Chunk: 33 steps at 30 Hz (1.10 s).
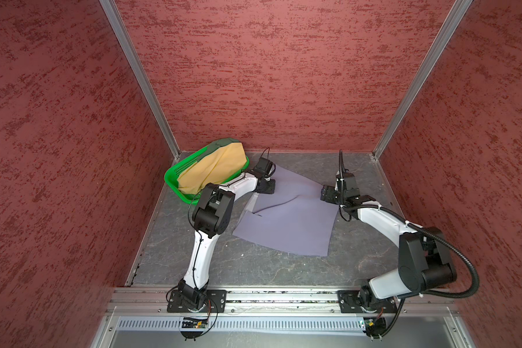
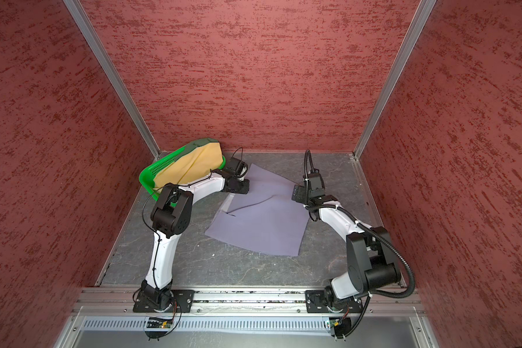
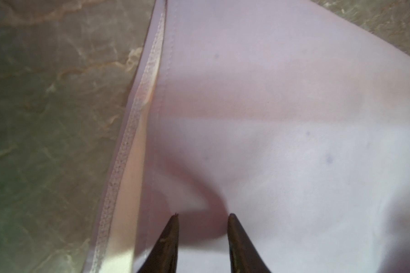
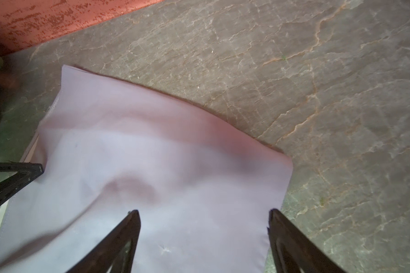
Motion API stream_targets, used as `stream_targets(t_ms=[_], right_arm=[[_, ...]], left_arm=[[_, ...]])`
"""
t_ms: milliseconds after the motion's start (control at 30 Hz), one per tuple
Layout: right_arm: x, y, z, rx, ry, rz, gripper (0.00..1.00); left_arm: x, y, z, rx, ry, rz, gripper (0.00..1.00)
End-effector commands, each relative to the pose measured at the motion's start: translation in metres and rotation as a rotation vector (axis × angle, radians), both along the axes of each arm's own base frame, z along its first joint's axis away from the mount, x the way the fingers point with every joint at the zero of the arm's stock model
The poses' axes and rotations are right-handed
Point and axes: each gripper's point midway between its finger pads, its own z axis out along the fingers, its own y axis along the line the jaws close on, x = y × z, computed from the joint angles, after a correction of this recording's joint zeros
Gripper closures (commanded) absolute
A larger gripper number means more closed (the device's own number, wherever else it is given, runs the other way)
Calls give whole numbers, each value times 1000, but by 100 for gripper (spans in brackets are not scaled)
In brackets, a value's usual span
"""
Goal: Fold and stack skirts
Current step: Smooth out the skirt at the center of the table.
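A: Since the lavender-grey skirt (image 1: 287,217) lies spread and creased on the tabletop (image 1: 253,265) between the two arms, how would it handle?

B: Light and limp, I'd judge. It's thin cloth that slides and droops, so take it at the stitched hem or a corner, both layers together.

A: And the end effectors?

B: The left end effector (image 3: 204,215) has its jaws drawn narrow about a raised pucker near the hem; whether it truly pinches, I cannot tell. The right end effector (image 4: 202,211) stands wide open over a corner, holding nothing. The mustard-yellow skirt (image 1: 214,171) and dark green skirt (image 1: 223,143) sit in the basket (image 1: 190,162)
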Motion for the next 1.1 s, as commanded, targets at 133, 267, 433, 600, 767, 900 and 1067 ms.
stream_targets(t_ms=[133,267,433,600,767,900,1067], right_arm=[[8,0,8,16,-8,17,17],[8,-1,8,17,-7,25,17],[8,0,3,22,4,30,18],[6,-1,-2,18,15,31,19],[6,-1,-4,22,20,34,20],[5,0,-6,20,26,38,20],[4,-1,-7,18,29,36,21]], left_arm=[[-3,9,-18,53,40,22,90],[-3,18,-12,91,23,45,70],[-5,30,-1,91,3,69,53],[-9,38,2,91,3,81,52],[-14,44,-4,117,14,92,52],[-17,46,-8,116,20,93,53],[-21,46,-16,116,48,90,61]])
